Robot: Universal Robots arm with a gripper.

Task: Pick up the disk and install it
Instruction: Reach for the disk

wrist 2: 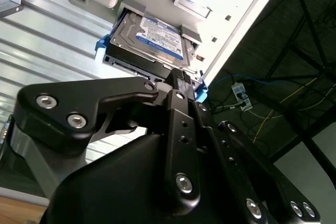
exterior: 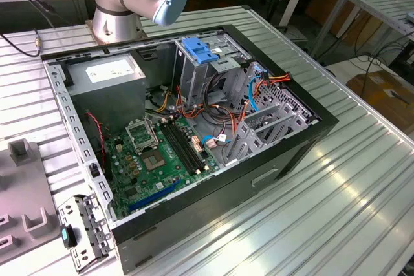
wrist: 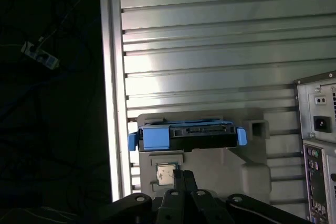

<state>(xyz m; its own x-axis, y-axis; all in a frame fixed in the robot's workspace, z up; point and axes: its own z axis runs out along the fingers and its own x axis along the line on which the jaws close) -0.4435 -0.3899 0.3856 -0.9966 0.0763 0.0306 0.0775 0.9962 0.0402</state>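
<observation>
The disk (wrist: 202, 134) is a flat dark drive with blue side rails. It rests in a slot of a grey moulded holder (wrist: 247, 166) on the ribbed metal table. In the second wrist view the disk (wrist 2: 152, 38) shows its white label with a blue band facing sideways. My gripper (wrist: 184, 174) hovers a short way from the disk, over the holder, and touches nothing. Its black fingers (wrist 2: 180, 77) stand close together and hold nothing. The open computer case (exterior: 194, 134) lies in the exterior view, with its metal drive cage (exterior: 194, 72) near the back.
A blue tab (exterior: 199, 50) tops the cage, and a grey box (exterior: 107, 72) with a white sticker sits beside it. Cables and a motherboard (exterior: 162, 153) fill the case. A small chip (wrist: 166, 174) lies in the holder. The table edge (wrist: 110, 77) runs close to the holder; the case's rear panel (wrist: 317, 129) stands alongside.
</observation>
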